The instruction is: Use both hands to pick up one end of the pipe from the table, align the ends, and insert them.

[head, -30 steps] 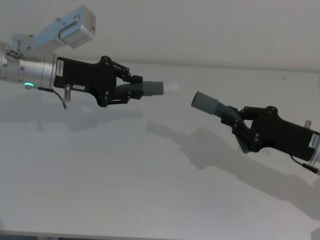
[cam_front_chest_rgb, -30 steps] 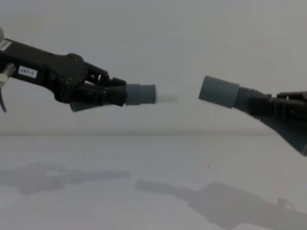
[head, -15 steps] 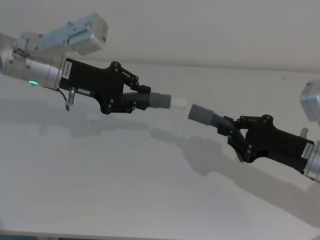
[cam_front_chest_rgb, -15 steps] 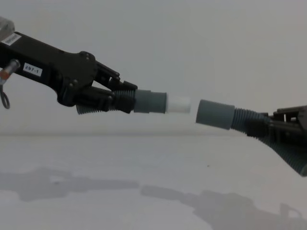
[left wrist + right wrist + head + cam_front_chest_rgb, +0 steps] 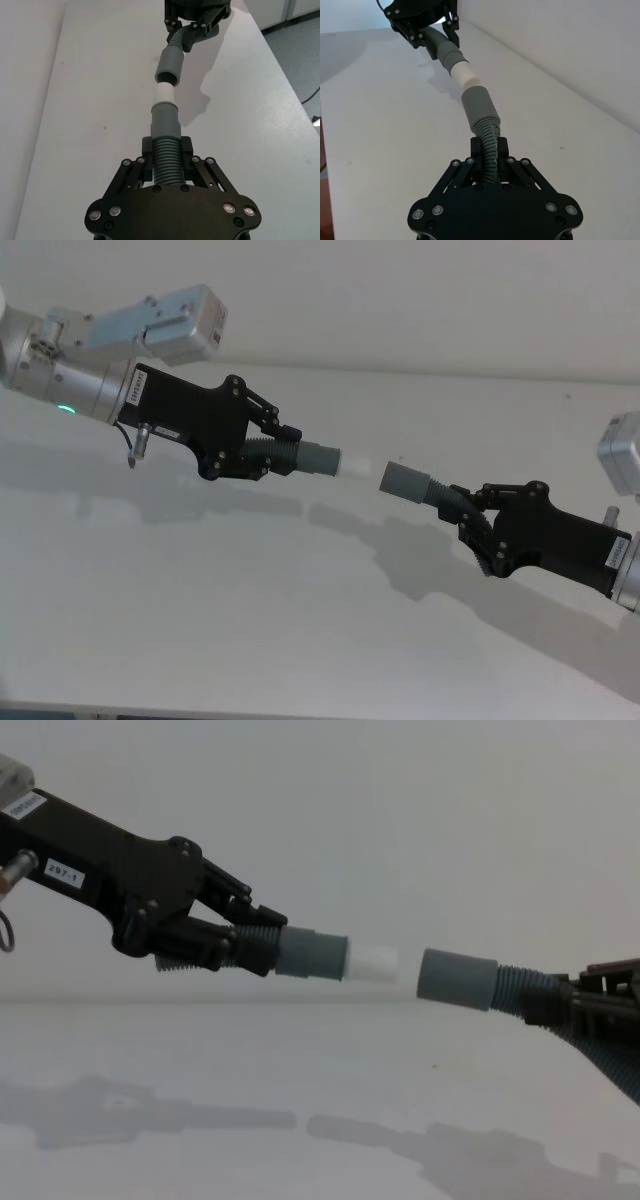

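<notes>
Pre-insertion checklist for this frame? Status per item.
1. Left gripper hold on white-tipped piece: ok, jaws shut on its ribs.
2. Right gripper hold on curved piece: ok, jaws shut on its ribs.
3. White tip outside plain cuff: ok, a gap shows in the chest view.
4. Axes in line: not ok, the cuff is slightly angled to the tip in both wrist views.
5. Pieces lifted off the table: ok, their shadows lie below them.
</notes>
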Available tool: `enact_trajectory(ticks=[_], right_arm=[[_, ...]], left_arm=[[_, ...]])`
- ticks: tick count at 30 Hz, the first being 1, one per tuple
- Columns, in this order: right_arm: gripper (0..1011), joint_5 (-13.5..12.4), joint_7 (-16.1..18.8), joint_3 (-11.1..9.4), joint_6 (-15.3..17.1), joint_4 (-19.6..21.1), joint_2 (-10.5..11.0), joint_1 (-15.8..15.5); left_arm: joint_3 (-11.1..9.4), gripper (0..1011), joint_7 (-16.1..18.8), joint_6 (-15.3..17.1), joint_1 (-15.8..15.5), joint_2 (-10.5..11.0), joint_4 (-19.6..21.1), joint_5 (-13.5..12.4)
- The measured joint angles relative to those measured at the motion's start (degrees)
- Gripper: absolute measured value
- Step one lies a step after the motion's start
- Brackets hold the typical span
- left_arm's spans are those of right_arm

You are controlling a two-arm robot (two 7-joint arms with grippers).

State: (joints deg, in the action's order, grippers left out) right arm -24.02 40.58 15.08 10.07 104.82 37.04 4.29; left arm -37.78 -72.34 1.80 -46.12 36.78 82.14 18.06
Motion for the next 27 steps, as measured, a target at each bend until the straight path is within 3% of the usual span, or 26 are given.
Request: enact_trajectory(ticks=[27], right_arm=[[173,-0.94,-0.24,1.00,0.44,0.26,0.48,0.37]], left_arm=[[-0.61,318,-0.38,0.05,-0.38,-0.01,0.13,0.84]])
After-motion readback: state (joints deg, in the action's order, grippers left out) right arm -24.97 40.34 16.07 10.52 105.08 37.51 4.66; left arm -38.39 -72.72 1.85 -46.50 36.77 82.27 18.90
